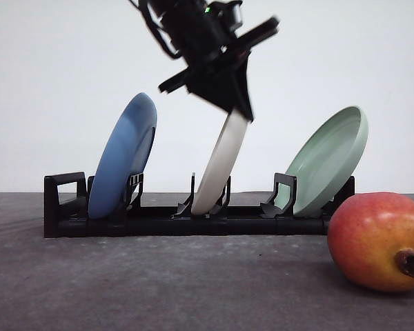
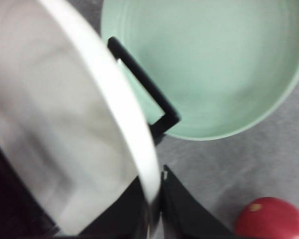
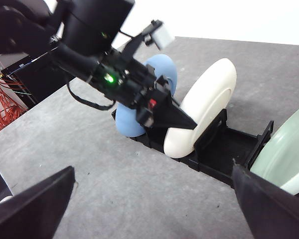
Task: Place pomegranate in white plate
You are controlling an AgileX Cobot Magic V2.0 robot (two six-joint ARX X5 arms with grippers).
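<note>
The pomegranate [image 1: 372, 238], red fading to orange-yellow with a dark calyx stub, lies on the grey table at the front right; the left wrist view catches it [image 2: 269, 219] too. The white plate [image 1: 221, 165] stands on edge in the middle slot of a black rack [image 1: 193, 224], leaning right. My left gripper [image 1: 238, 110] reaches down from above and is shut on the plate's upper rim, the rim [image 2: 139, 129] running between its fingers. In the right wrist view the left gripper [image 3: 187, 122] pinches the white plate [image 3: 204, 104]. My right gripper [image 3: 153, 174] hovers open over the table before the rack.
A blue plate [image 1: 124, 155] stands in the rack's left slot and a pale green plate [image 1: 328, 162] in the right slot, close to the white one. Bare grey table [image 1: 159, 283] stretches in front of the rack. Red cables [image 3: 5, 104] and dark equipment sit off the table's edge.
</note>
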